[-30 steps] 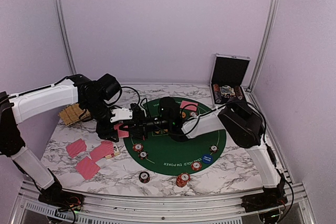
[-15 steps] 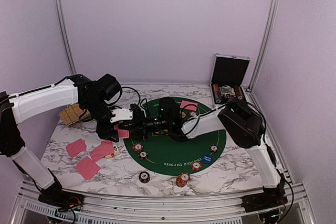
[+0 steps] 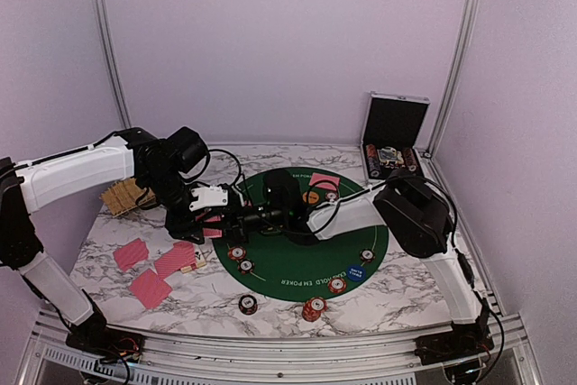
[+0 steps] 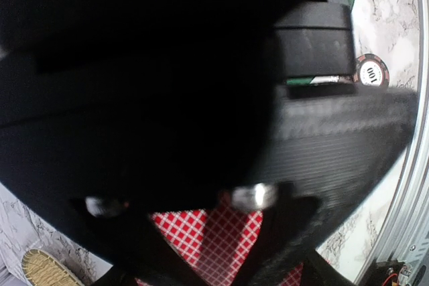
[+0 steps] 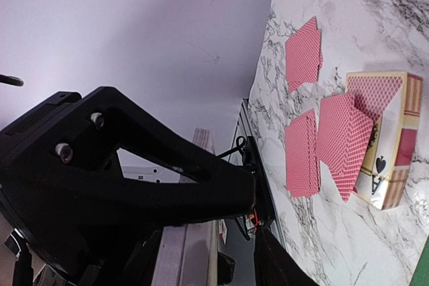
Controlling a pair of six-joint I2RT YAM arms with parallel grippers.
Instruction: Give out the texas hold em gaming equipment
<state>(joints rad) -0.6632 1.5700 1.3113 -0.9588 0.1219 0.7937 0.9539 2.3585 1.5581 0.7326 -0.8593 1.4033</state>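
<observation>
**Left gripper holds the cards at the mat's edge; right gripper's jaws apart**

The pink-backed cards (image 3: 210, 227) are pinched in the left gripper (image 3: 216, 220), raised just over the left rim of the green poker mat (image 3: 288, 268). In the left wrist view their red check pattern (image 4: 214, 242) shows low in the frame. Whether it is one card or several cannot be told.

The right gripper (image 3: 237, 218) reaches across the mat toward them, tip close to tip. In its own wrist view its fingers (image 5: 201, 179) stand apart with the cards' end between them.

Left of the mat, three lots of face-down cards (image 3: 131, 253) lie on the marble table (image 3: 406, 299). A card box (image 3: 192, 264) touches the middle lot.

A single card (image 3: 323, 179) lies at the mat's far side, with the orange marker disc (image 3: 311, 196) just beside it. The blue marker disc (image 3: 357, 271) sits at the mat's near right.

Poker chips (image 3: 236, 252) dot the mat's near half, and two more rest on the marble nearer the arms.

The straw basket (image 3: 122, 194) stands at the far left. The silver case (image 3: 394, 123) stands open at the far right.
</observation>
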